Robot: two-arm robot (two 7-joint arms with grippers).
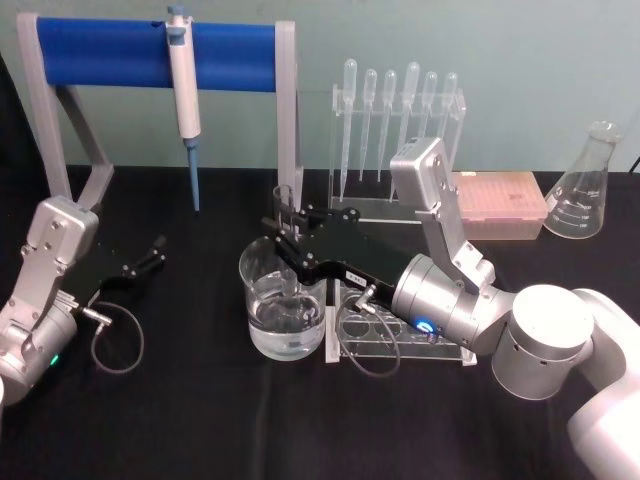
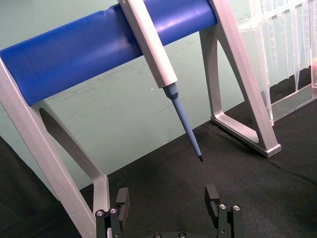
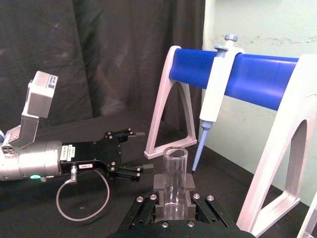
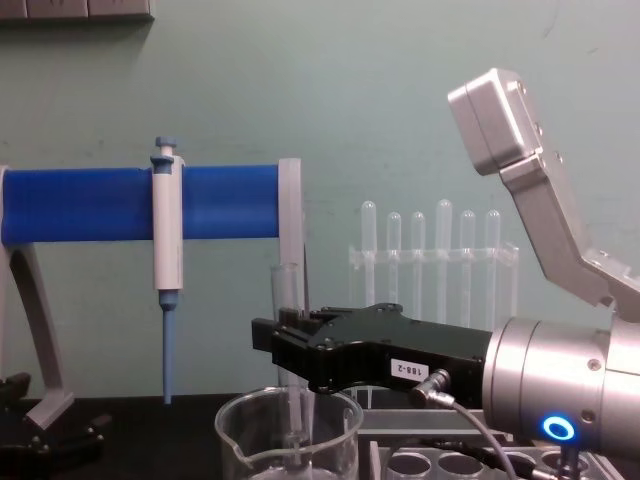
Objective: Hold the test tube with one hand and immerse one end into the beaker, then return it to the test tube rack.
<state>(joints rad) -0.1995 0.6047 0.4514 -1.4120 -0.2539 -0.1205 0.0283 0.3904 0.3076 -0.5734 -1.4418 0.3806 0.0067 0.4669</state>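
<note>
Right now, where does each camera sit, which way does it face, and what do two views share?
Head: high, looking forward and down at the table; both arms show, right gripper holding the tube in the beaker, left gripper parked left.
Chest: low, looking forward across the table; right gripper large.
Left wrist: faces the pipette; own open fingers.
Right wrist: faces the left gripper past its held tube.
Shared: head and chest see tube and beaker.

A small white label is sitting on the black side of the right gripper. In the chest view it is showing "188-2" in dark print. The left gripper is wearing a white label too, but its print is looking too small to read. The glass flask is carrying white marks that cannot be read.
</note>
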